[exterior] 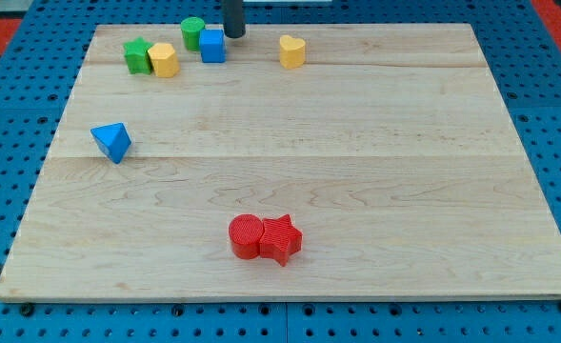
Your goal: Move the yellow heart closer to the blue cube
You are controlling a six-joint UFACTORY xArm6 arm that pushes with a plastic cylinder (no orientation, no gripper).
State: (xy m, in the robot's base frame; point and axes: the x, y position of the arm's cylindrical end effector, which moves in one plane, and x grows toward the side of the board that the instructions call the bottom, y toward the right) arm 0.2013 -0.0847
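The yellow heart (292, 50) lies near the view's top, right of centre. The blue cube (212, 45) sits to its left, about a block and a half away. My tip (233, 34) is at the view's top edge of the board, just right of the blue cube and left of the yellow heart, touching neither as far as I can tell.
A green cylinder (192, 32) stands just left of the blue cube. A green star (138, 55) and a yellow hexagonal block (164, 60) sit together at the top left. A blue pyramid-like block (111, 142) lies at the left. A red cylinder (247, 236) and red star (281, 238) touch near the bottom.
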